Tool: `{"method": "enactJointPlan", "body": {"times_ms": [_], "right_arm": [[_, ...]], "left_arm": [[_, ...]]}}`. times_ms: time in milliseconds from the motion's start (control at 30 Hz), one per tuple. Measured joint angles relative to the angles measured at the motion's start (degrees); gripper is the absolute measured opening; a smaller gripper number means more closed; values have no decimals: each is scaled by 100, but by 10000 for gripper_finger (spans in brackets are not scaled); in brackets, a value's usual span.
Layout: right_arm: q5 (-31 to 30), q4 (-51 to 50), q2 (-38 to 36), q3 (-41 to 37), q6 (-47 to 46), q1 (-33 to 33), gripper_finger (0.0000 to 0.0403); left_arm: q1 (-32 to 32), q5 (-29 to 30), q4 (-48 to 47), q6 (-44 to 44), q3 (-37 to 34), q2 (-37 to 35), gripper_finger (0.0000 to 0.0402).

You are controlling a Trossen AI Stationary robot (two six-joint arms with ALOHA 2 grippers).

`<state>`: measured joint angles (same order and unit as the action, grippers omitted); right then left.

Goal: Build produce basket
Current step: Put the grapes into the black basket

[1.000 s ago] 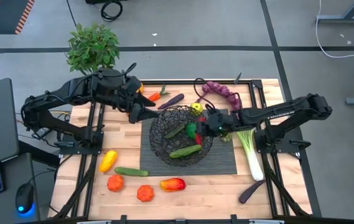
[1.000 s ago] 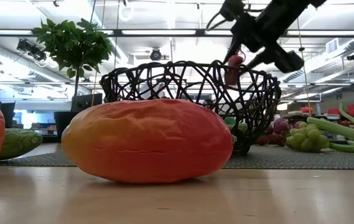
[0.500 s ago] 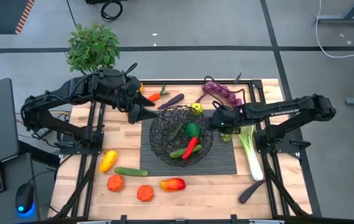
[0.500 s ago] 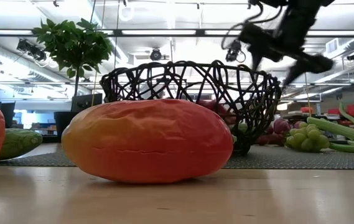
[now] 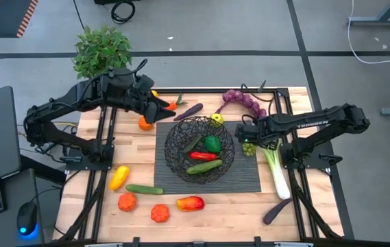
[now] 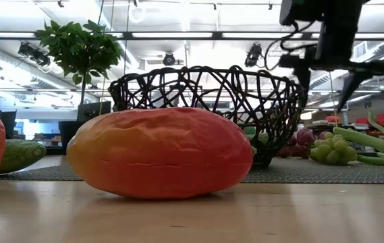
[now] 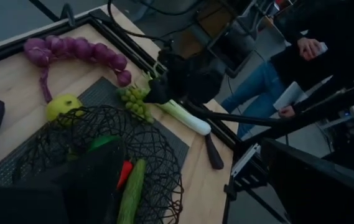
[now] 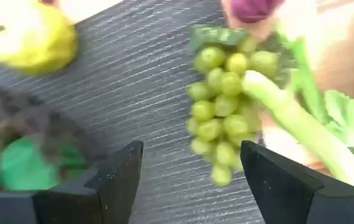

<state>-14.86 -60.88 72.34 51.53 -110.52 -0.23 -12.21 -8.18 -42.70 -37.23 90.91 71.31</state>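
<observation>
High view shows the basket [image 5: 200, 148] at the middle of the counter [image 5: 236, 206], already carrying a cucumber [image 5: 204, 167], a red chili [image 5: 202, 156] and a green pepper [image 5: 212, 144]. Just right of its rim, the right gripper [image 5: 245, 132] hangs empty over the green grapes [image 5: 249, 148], fingers [image 8: 117, 177] spread, with the leek [image 5: 277, 168] beside them. That reads as a fresh pick in hand: next it should drop straight down, straddle the bunch clear of the leek, and close. At the far left of the basket, the left gripper [image 5: 167, 108] waits near the carrot [image 5: 170, 106], its fingers spread too. More produce lies along the near edge.
</observation>
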Motion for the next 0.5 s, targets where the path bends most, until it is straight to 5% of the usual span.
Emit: {"method": "enactJointPlan", "body": {"times_ms": [200, 500], "right_arm": [[516, 412, 3, -483, -457, -29, 277], [509, 893, 4, -992, -1145, -28, 277]], "left_arm": [[7, 0, -7, -7, 0, 0, 382], [44, -2, -83, -5, -4, -54, 382]]}}
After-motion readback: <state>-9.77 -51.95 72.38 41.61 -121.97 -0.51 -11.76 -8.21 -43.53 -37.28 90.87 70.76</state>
